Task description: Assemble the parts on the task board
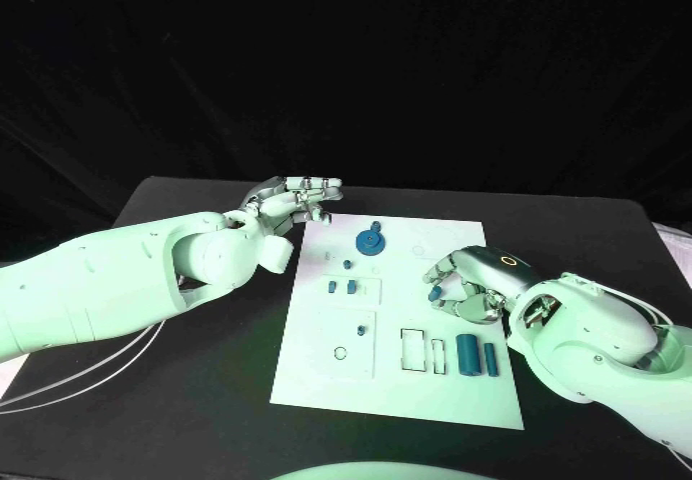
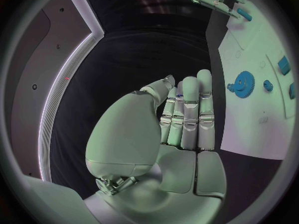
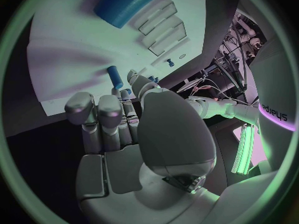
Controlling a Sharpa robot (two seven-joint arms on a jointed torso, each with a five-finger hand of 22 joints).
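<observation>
The white task board [image 1: 404, 390] lies mid-table. On it are a blue gear [image 1: 372, 241] [image 2: 243, 80], small blue pegs [image 1: 340, 287] and two blue cylinders [image 1: 477, 356] [image 3: 127, 5]. My left hand [image 1: 296, 205] [image 2: 184, 114] hovers off the board's far left corner, fingers straight and together, thumb pressed to them. Nothing shows in that pinch. My right hand [image 1: 464, 285] [image 3: 118, 114] is over the board's right side, pinching a small blue peg [image 1: 436, 293] [image 3: 115, 77] between thumb and fingertip.
Empty rectangular slots [image 1: 423, 351] and a small oval outline [image 1: 340, 353] mark the board's near half. Black table [image 1: 202, 400] surrounds the board on every side. White cables [image 1: 72, 385] trail over the table under the left arm.
</observation>
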